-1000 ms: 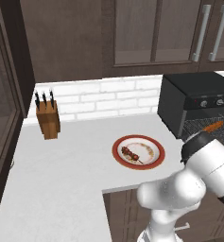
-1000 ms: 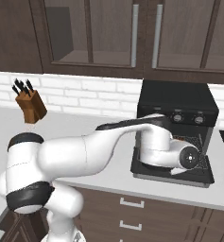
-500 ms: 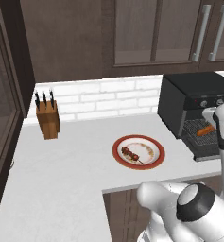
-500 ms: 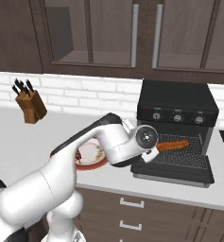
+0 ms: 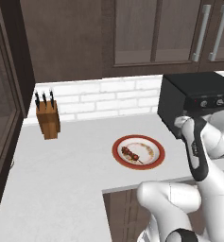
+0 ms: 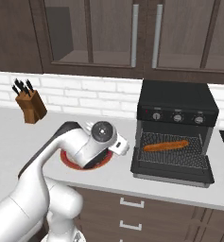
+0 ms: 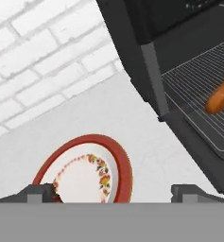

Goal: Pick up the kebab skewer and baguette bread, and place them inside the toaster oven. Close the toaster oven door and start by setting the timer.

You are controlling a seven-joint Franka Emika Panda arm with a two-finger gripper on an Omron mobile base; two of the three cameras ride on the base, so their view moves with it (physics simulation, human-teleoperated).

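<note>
From my station I find the toaster oven (image 6: pixel 176 126) standing on the right of the white counter (image 5: pixel 61 170), against the brick wall, with its door (image 6: pixel 172 173) dropped open and lying flat toward the near edge. The baguette bread (image 6: pixel 166 145) lies on the wire rack (image 6: pixel 175 152) inside the oven, running left to right with its right end slightly farther back. In the hand view I see one end of the baguette on the rack at the right, with the oven's left wall just left of it.

The kebab skewer (image 5: pixel 131 154) lies on the red-rimmed plate (image 5: pixel 157 153), a little left of the plate's centre, running from far left to near right. The plate sits on the counter just left of the oven, apart from it. A wooden knife block (image 5: pixel 48 120) stands at the far left by the wall, well apart from the plate.

The gripper (image 7: pixel 116 191) hangs above the near part of the plate, pointed down at the plate and the counter between plate and oven. Its fingertips (image 7: pixel 38 193) stand spread wide at the two bottom corners of the hand view, with nothing between them. In the right base view the arm's wrist covers part of the plate
</note>
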